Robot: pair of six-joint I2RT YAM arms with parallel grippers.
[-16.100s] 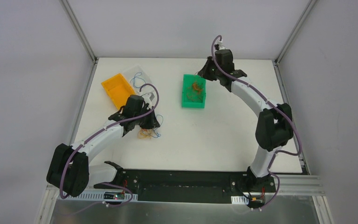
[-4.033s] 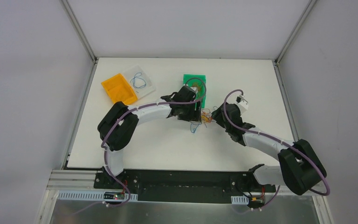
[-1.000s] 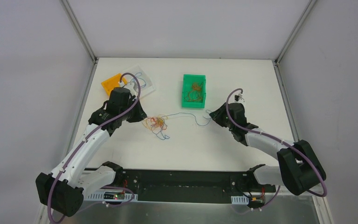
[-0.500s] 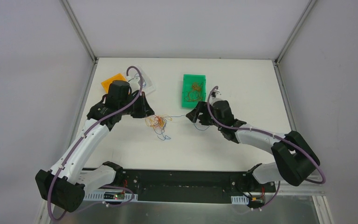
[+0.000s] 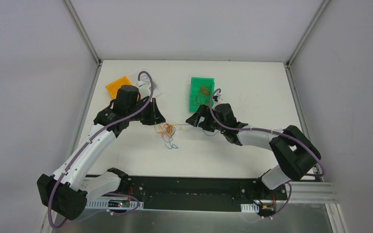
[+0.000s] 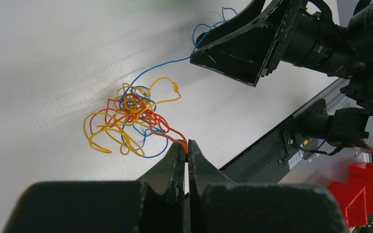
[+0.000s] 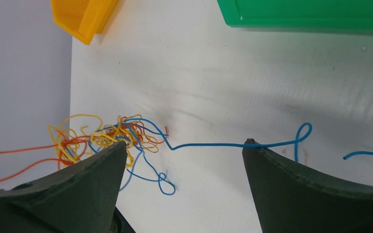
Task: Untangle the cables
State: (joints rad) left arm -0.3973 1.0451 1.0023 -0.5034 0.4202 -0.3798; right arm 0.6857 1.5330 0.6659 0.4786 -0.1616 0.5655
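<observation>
The cables form a small tangle [image 5: 167, 129] of orange, yellow and blue wires on the white table between my two grippers. My left gripper [image 6: 187, 144] is shut on an orange cable [image 6: 167, 130] at the tangle's near edge; the knot [image 6: 131, 112] lies just beyond its tips. One blue cable [image 7: 223, 144] runs out of the tangle [image 7: 102, 136] toward the right. My right gripper [image 7: 184, 144] stands open over this blue strand, holding nothing; the strand passes by its right fingertip [image 7: 249, 143]. From above, the left gripper [image 5: 160, 120] and right gripper [image 5: 191, 121] flank the tangle.
A green bin [image 5: 194, 101] with more wires in it stands behind the right gripper. An orange bin [image 5: 116, 86] and a clear tray [image 5: 156, 88] sit at the back left, partly hidden by the left arm. The enclosure's walls border the table.
The right gripper has opened, let go of the blue cable and swung left toward the tangle. The left gripper, still shut, has shifted right, and the blue strand has slackened.
</observation>
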